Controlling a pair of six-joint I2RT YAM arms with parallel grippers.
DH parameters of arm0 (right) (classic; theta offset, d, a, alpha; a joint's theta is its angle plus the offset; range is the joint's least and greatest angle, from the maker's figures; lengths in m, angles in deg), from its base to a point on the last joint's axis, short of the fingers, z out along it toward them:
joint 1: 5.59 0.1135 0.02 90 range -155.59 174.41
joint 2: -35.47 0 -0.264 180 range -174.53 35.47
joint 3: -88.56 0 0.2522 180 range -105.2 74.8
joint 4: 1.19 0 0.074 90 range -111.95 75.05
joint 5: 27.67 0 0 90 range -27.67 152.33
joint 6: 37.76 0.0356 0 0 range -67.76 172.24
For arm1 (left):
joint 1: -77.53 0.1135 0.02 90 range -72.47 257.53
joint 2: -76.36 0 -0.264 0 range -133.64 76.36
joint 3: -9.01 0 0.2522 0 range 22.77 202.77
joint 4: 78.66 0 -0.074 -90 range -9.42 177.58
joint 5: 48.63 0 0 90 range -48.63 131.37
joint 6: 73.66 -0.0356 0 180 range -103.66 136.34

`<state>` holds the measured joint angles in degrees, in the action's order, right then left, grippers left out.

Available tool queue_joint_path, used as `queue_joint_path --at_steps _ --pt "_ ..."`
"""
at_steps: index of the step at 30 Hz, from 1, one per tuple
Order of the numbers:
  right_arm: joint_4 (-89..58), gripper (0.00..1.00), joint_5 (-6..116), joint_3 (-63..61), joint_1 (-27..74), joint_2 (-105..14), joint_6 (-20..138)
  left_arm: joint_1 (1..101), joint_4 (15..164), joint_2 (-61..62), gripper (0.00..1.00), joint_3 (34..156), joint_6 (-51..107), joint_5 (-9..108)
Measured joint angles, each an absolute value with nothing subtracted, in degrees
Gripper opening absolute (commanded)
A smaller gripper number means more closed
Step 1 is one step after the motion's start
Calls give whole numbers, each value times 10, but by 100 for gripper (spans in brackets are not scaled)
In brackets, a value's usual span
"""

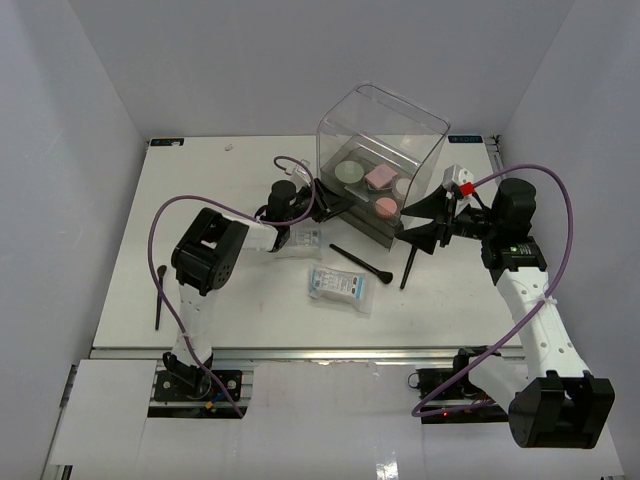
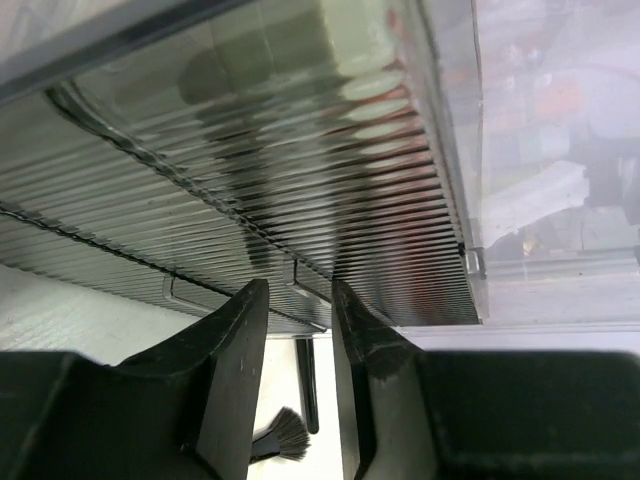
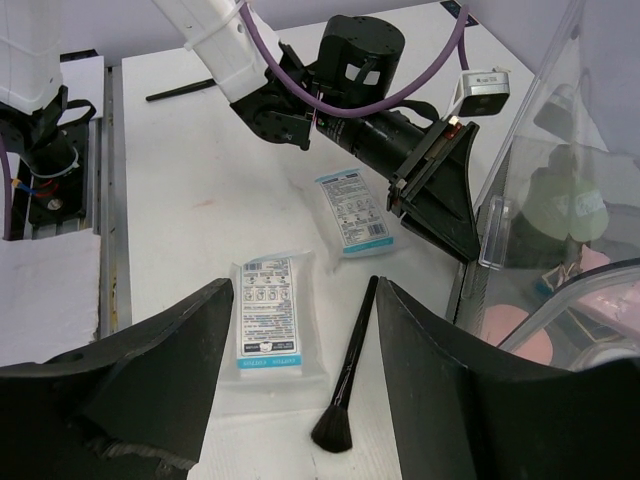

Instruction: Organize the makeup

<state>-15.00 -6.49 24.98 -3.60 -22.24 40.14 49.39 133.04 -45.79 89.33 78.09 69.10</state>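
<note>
Pink puffs (image 1: 385, 208) are seen in the clear upper compartment of the box (image 1: 400, 120), two sachets (image 1: 340, 285) and three brushes (image 3: 350, 360) are left on the table (image 1: 200, 180), and the left gripper (image 2: 297, 300), narrowly parted, is at a slant to the drawer front (right gripper (image 3: 305, 295) spread wide, empty), where any drawer move is best kept straight.

Robotics laboratory test cell. Plain white panels (image 1: 60, 150) enclosed a white table (image 1: 250, 310); the cabled left arm (image 1: 205, 255) and right arm (image 1: 530, 300) were based beside an aluminium rail (image 1: 300, 352).
</note>
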Motion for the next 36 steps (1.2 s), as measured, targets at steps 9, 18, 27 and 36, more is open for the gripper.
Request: queue_joint_path --at_steps 9,18,27,36 --pt "-140 65 -69 257 -39 -222 407 494 1348 -460 2 893 815 700" --pt "-135 66 -61 279 -44 -211 407 502 1399 -445 0 837 836 707" --pt "-183 70 -41 288 -44 -204 374 522 1411 -347 6 705 815 723" --pt "-322 79 52 287 -44 -205 293 526 1413 -314 55 663 785 723"
